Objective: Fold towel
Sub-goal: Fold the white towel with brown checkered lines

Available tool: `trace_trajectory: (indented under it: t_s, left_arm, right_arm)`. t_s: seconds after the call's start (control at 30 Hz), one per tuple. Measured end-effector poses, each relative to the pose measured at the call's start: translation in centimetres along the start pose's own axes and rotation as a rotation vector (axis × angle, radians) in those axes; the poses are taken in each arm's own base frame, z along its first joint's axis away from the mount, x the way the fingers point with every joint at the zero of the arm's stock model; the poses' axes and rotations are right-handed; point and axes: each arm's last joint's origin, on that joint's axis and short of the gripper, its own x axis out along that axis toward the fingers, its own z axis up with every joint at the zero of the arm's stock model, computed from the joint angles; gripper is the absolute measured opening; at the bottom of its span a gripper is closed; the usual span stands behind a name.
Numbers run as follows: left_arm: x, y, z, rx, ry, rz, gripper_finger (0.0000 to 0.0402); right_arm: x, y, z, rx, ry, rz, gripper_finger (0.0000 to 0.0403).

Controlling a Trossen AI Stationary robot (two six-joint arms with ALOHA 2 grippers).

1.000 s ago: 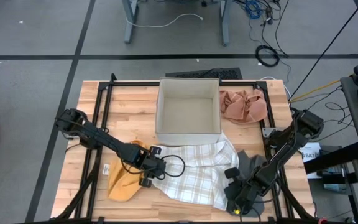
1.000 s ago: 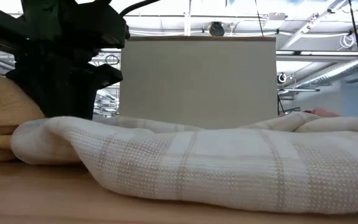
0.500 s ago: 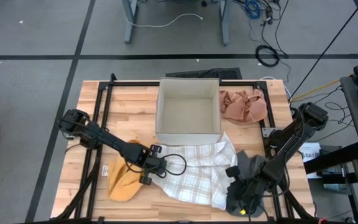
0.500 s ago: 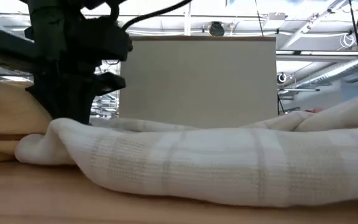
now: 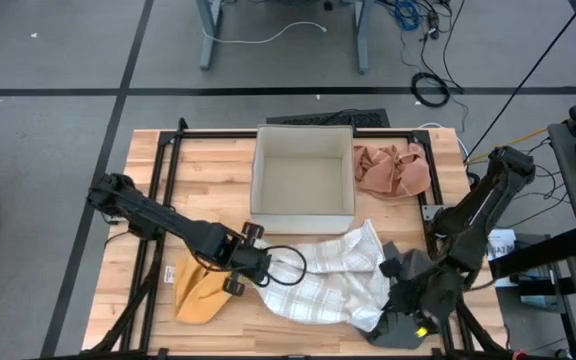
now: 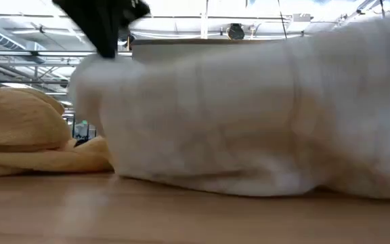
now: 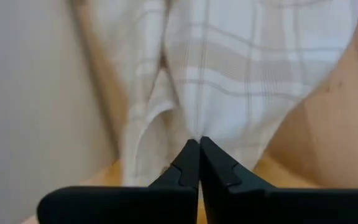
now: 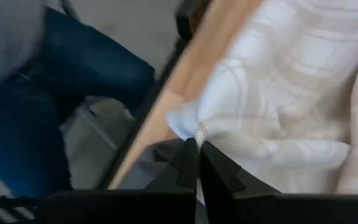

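Observation:
A white plaid towel (image 5: pixel 326 277) lies bunched on the wooden table (image 5: pixel 208 170), in front of the open box (image 5: pixel 303 180). My left gripper (image 5: pixel 258 268) is shut on the towel's left end and my right gripper (image 5: pixel 390 302) is shut on its near right corner. In the low view the towel (image 6: pixel 249 115) hangs raised, its lower part on the table, with my left gripper (image 6: pixel 103 27) above it. Both wrist views show the shut fingertips, left (image 7: pixel 199 146) and right (image 8: pixel 197 147), against the plaid cloth. My left gripper pinches a gathered fold (image 7: pixel 194 127) at the towel's left end between its two fingertips, coming from above and pointing steeply down. The cloth hangs below the fingers in folds, its lower part on the table. My right gripper pinches the towel's near right corner (image 8: pixel 188 124) between its fingertips, slanting down from the table's right side. That corner is lifted off the table and the cloth runs away from it toward the table's middle.
A yellow cloth (image 5: pixel 198 290) lies just left of the towel, also low in the low view (image 6: pixel 26 135). An orange-brown cloth (image 5: pixel 393 170) sits right of the box, and a grey cloth (image 5: pixel 408 265) by my right arm. A person's blue trouser leg (image 8: pixel 73 93) stands beyond the table edge.
Both grippers have risen and carry the towel's two ends up with them. The towel has gone from lying flat and low to hanging raised and drawn narrower, with its underside still on the table. My right gripper has also drifted toward the table's right edge.

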Motion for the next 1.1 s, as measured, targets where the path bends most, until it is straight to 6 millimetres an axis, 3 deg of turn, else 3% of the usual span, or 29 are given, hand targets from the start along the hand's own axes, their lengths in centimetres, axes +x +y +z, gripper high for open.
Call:
trace_trajectory:
  t_s: [0.27,0.57,0.83,1.1]
  left_arm:
    - [-8.2,-0.3,-0.1,-0.028,0.068,0.261,0.0001]
    - [-14.8,-1.1,0.0,-0.049,-0.144,0.442,0.0000]
    - [-18.5,-1.3,-1.5,-0.051,-0.334,0.723,0.0000]
    - [-20.0,-0.9,-2.2,-0.080,-0.425,0.946,0.0000]
  right_arm:
    - [-5.8,-0.5,-0.4,0.013,-0.101,0.076,0.0000]
    - [-9.5,-1.6,-0.7,-0.015,-0.196,0.144,0.0000]
    - [-12.3,-2.1,-0.9,-0.085,-0.321,0.217,0.0000]
    - [-14.4,-3.1,-1.2,-0.093,-0.412,0.238,0.0000]
